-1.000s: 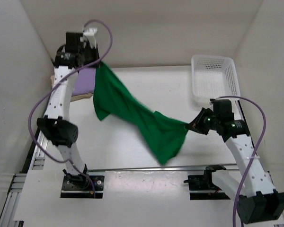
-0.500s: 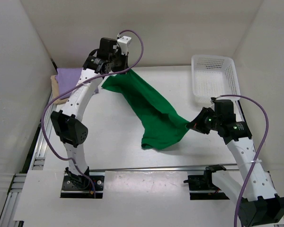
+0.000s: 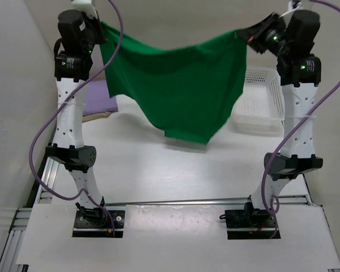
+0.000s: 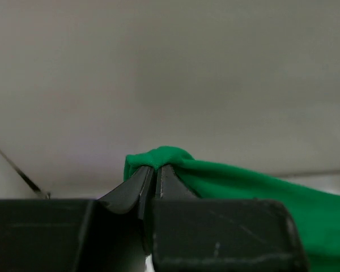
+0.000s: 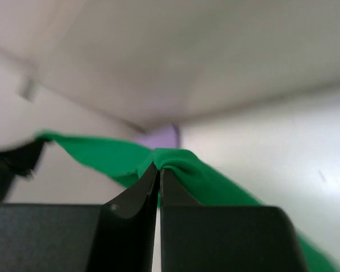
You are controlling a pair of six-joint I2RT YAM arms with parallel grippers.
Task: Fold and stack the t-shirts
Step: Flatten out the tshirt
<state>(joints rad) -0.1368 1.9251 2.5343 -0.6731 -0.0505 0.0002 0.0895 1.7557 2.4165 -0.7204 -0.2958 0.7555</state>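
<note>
A green t-shirt [image 3: 178, 85] hangs spread in the air between both grippers, its lower edge just above the table. My left gripper [image 3: 102, 25] is shut on its upper left corner, seen as a green bunch at the jaws in the left wrist view [image 4: 156, 158]. My right gripper [image 3: 242, 33] is shut on its upper right corner, which also shows in the right wrist view [image 5: 170, 158]. A folded purple t-shirt [image 3: 96, 99] lies at the back left of the table, partly hidden by the green one.
A white plastic basket [image 3: 260, 102] stands at the back right, partly behind the green shirt and the right arm. White enclosure walls stand close on the left, right and back. The white table [image 3: 175, 170] lies below the hanging shirt.
Both arms have risen high and moved apart. The green shirt, which trailed onto the table, now hangs stretched wide in the air between them.
</note>
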